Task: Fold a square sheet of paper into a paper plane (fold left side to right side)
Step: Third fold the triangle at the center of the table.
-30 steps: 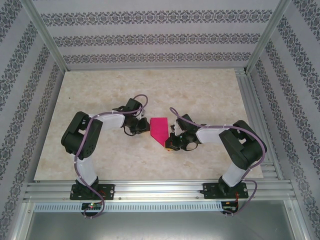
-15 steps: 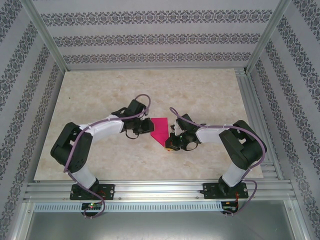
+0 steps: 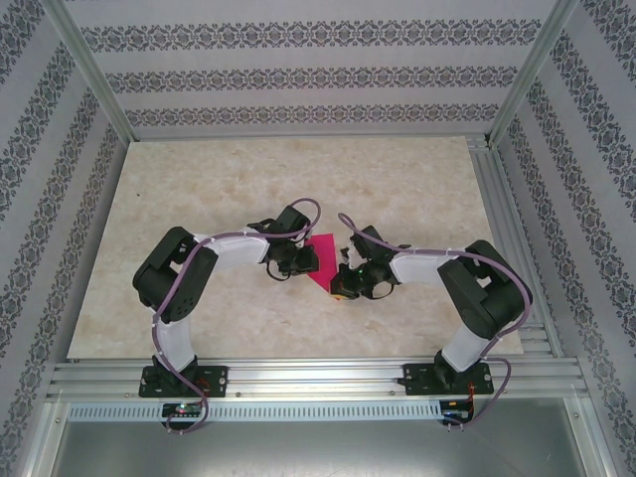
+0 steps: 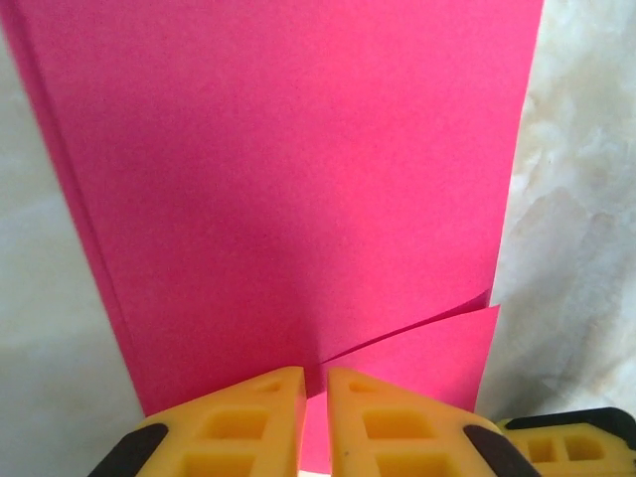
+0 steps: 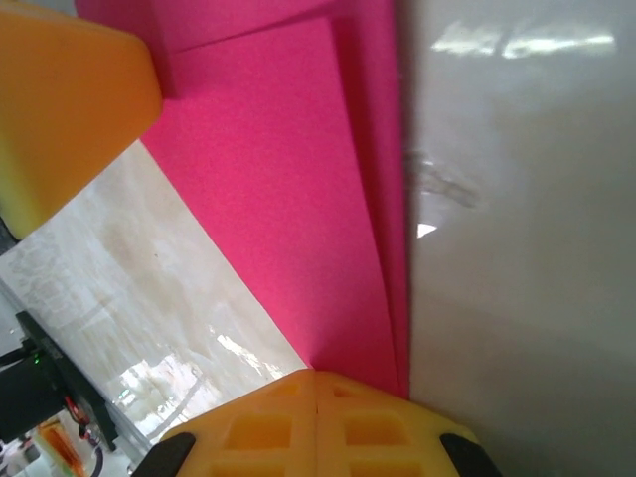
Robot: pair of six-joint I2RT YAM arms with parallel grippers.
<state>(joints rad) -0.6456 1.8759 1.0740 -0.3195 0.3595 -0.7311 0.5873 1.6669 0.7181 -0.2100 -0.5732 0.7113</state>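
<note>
The magenta sheet of paper [image 3: 325, 258] lies at the table's middle as a wedge with its point toward the near side. My left gripper [image 3: 302, 260] is at its left side. In the left wrist view the yellow fingers [image 4: 248, 417] stand almost together, resting on the paper [image 4: 298, 179], and a lower layer [image 4: 437, 348] shows beneath. My right gripper [image 3: 342, 285] is shut, its tips [image 5: 316, 378] resting on the paper's near point [image 5: 288, 199]. The point itself is hidden under them.
The marbled tabletop [image 3: 199, 199] stretches to the left, right and far side of the paper. Aluminium rails [image 3: 318, 378] run along the near edge, and patterned walls [image 3: 318, 79] enclose the table. The left gripper's finger [image 5: 70, 99] shows in the right wrist view.
My left arm has swung to the right, over the paper. The pink shape looks narrower from above. The right arm has stayed put.
</note>
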